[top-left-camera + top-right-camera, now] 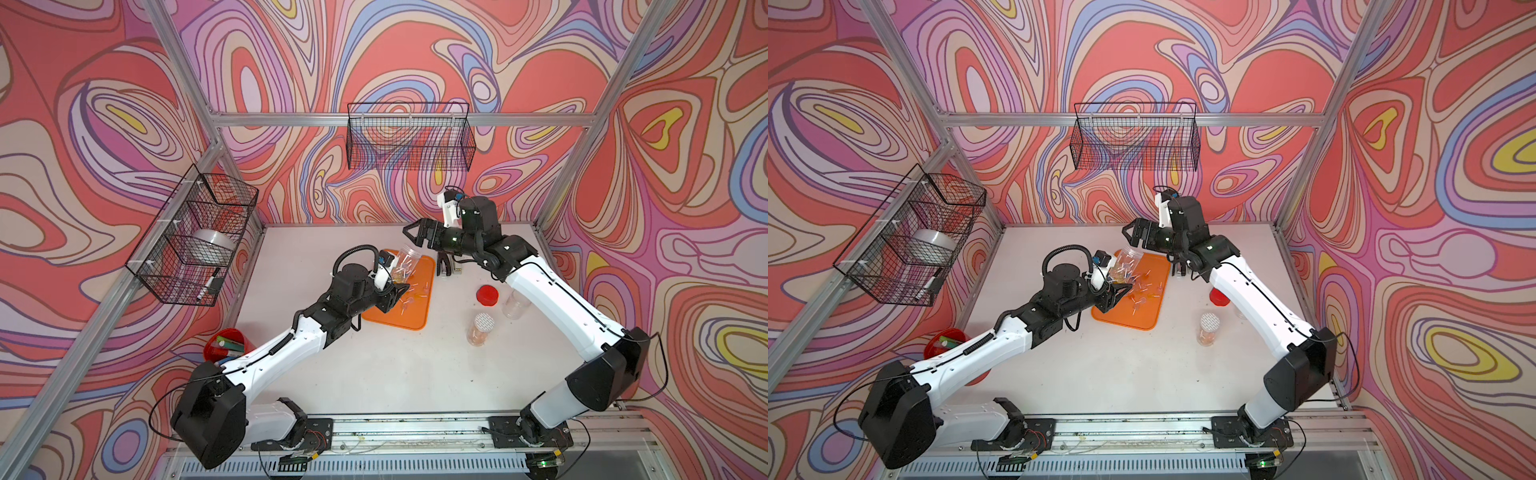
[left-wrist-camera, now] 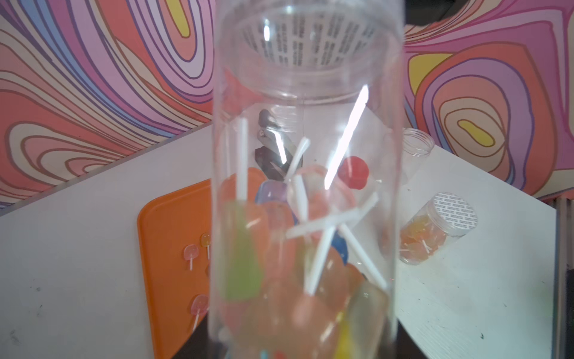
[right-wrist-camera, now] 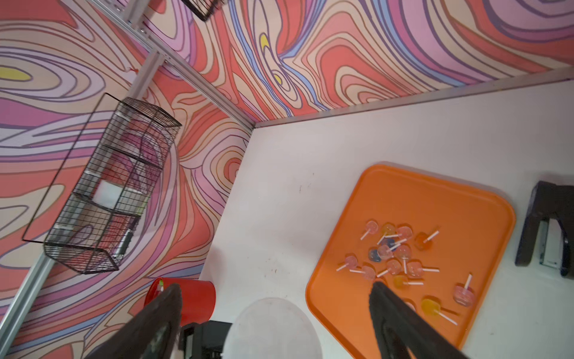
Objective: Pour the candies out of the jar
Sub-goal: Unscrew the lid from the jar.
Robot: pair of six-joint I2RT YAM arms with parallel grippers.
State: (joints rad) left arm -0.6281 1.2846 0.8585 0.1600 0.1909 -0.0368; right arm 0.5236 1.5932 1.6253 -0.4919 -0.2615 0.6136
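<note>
My left gripper (image 1: 397,293) is shut on a clear plastic jar (image 1: 405,262) (image 2: 307,155), holding it near its base. The jar is tilted over the orange tray (image 1: 415,318) with its mouth raised. Several candies (image 2: 310,279) on white sticks are still bunched inside it at the end near the gripper. More candies (image 3: 394,258) (image 1: 1142,291) lie scattered on the tray (image 3: 419,192). My right gripper (image 1: 409,233) (image 3: 275,287) is open just above the jar's raised mouth, with nothing held between its fingers.
A black stapler (image 1: 446,266) stands right of the tray. Further right are a red lid (image 1: 487,295), an empty clear jar (image 1: 516,303) and a sealed jar of sweets (image 1: 481,328). A red cup of markers (image 1: 226,345) sits front left. Wire baskets (image 1: 195,237) (image 1: 409,137) hang on the walls.
</note>
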